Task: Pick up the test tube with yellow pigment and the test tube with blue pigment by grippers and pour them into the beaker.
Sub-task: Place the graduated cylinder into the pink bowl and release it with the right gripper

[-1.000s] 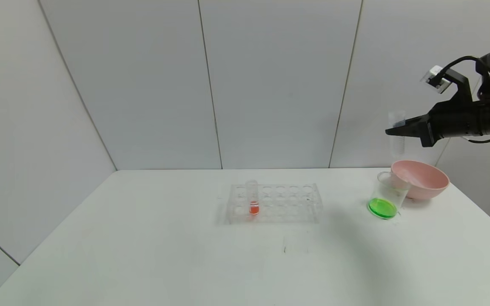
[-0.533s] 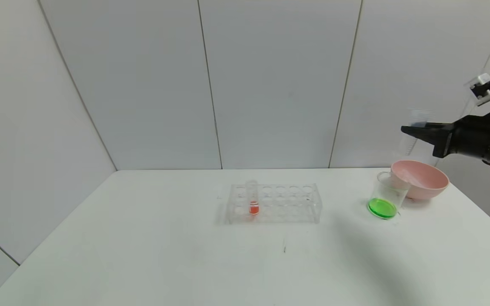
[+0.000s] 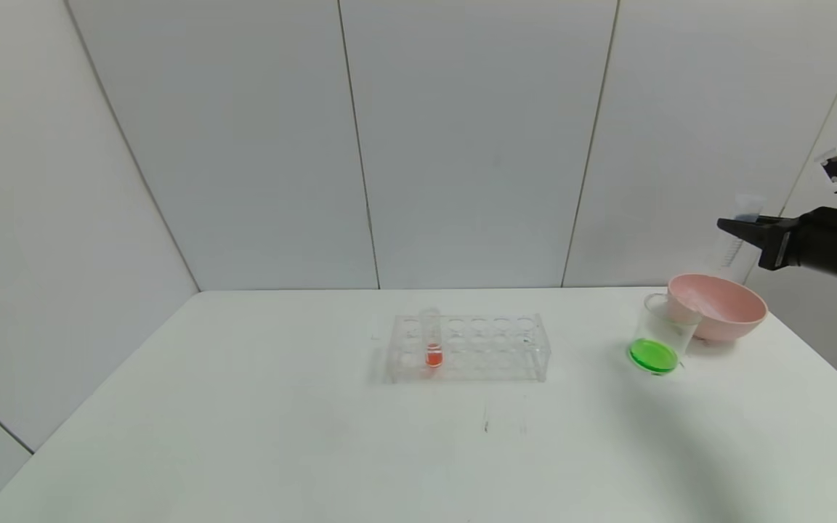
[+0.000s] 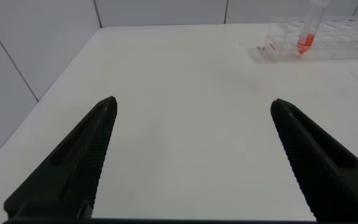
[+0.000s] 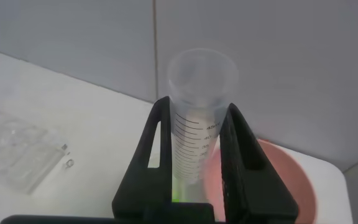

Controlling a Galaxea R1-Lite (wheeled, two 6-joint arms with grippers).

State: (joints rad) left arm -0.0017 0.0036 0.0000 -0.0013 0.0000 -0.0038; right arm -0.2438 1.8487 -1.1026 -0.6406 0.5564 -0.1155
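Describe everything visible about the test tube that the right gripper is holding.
The test tube is a clear, colourless plastic cylinder with an open round mouth and printed black graduation lines and small numbers on its wall. It looks empty; no coloured liquid shows inside. The right gripper is shut on it, one black finger pressing each side, and holds it in the air, roughly upright, above the pink bowl at the table's right side. Its lower end is hidden.

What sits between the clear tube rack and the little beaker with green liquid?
Nothing: the head view shows bare white table between rack and beaker.
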